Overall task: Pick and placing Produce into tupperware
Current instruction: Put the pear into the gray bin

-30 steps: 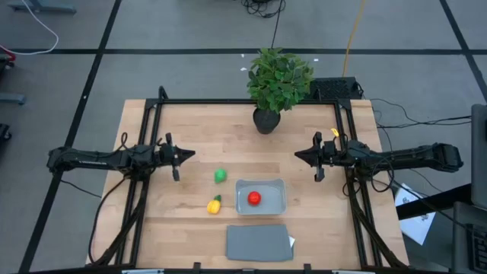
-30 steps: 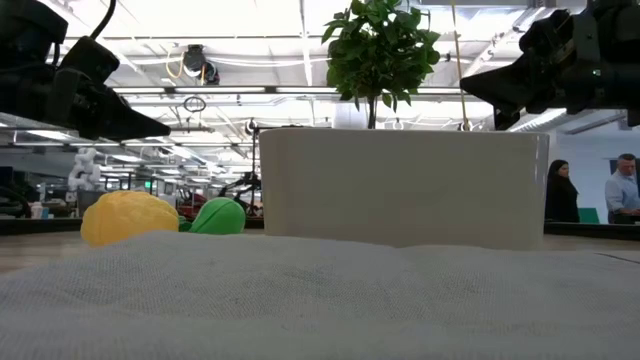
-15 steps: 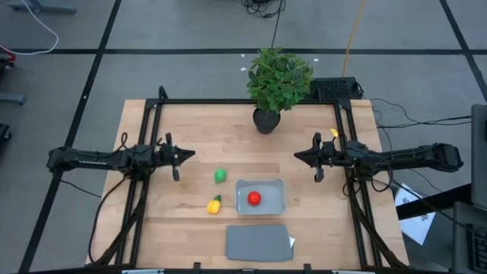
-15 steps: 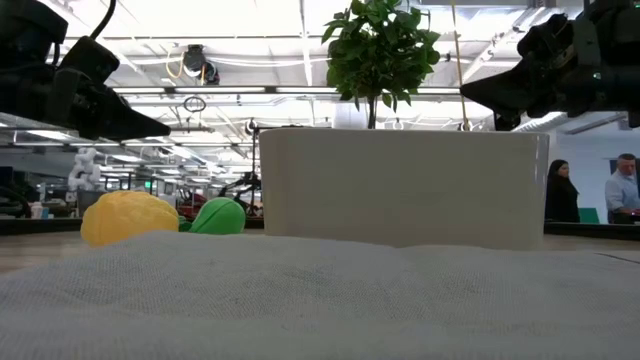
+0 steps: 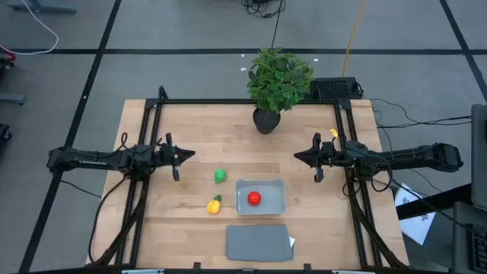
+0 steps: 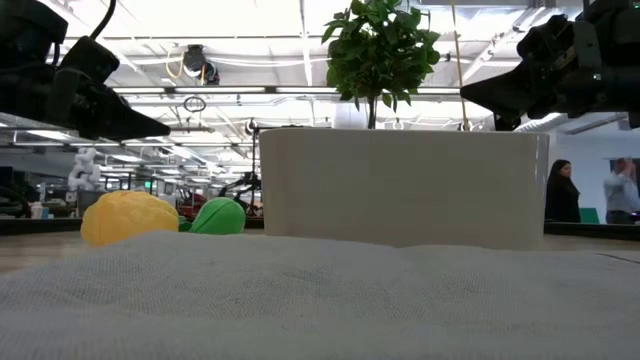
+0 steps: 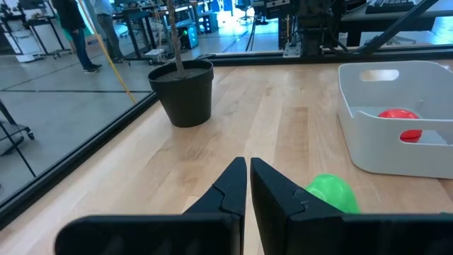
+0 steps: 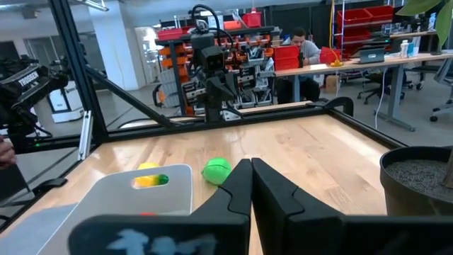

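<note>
The opaque grey tupperware (image 5: 261,197) sits on the table's near half with the round red piece (image 5: 253,199) inside it. The round green piece (image 5: 220,176) and the yellow piece with a green tip (image 5: 214,205) rest on the wood left of it. My left gripper (image 5: 192,154) hovers shut above the table's left side, left of the green piece (image 7: 331,193). My right gripper (image 5: 297,156) hovers shut on the right side, beyond the tupperware (image 8: 145,191). Both touch nothing.
A leafy potted plant (image 5: 278,85) stands at the far edge's middle. A flat grey cloth (image 5: 259,242) lies at the near edge, in front of the tupperware. A black frame (image 5: 243,101) borders the table. People show in the room behind.
</note>
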Available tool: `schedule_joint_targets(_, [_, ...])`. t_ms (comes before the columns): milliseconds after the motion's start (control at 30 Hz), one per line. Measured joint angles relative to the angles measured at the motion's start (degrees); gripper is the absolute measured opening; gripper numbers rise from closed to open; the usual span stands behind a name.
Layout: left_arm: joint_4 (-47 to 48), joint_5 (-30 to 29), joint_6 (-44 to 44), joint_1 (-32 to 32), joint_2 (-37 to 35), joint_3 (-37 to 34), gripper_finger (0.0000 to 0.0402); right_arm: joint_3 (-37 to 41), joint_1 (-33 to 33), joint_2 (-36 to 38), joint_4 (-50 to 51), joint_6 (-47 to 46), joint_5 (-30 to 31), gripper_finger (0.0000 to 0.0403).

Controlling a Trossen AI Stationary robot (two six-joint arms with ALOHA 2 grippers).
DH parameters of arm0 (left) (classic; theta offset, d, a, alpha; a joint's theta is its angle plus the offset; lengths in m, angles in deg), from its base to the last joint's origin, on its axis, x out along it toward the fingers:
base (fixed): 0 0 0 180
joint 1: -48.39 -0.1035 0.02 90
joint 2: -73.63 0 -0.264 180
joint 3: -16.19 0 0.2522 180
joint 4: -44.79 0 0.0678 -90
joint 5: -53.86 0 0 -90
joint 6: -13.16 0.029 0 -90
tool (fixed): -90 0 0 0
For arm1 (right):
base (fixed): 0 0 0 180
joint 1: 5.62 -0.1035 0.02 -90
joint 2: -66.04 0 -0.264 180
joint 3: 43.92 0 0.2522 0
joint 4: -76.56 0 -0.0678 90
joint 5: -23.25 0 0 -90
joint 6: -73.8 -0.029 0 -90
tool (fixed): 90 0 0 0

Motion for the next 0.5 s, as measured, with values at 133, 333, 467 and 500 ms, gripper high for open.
schedule_joint_targets(133, [0.0,0.0,-3.3,0.0,0.0,0.0,0.0026,0.0,0.0,0.0,0.0,0.0,-1.4,0.0000])
schedule_joint_targets(333, [-2.1,0.0,-7.2,0.0,0.0,0.0,0.0026,0.0,0.0,0.0,0.0,0.0,-1.9,0.0000])
schedule_joint_targets(467, [-4.0,0.1,-8.3,0.0,0.0,0.0,0.0026,0.0,0.0,0.0,0.0,0.1,-1.9,0.0000])
schedule_joint_targets(500, [-4.4,0.1,-8.4,0.0,0.0,0.0,0.0026,0.0,0.0,0.0,0.1,0.2,-1.9,0.0000])
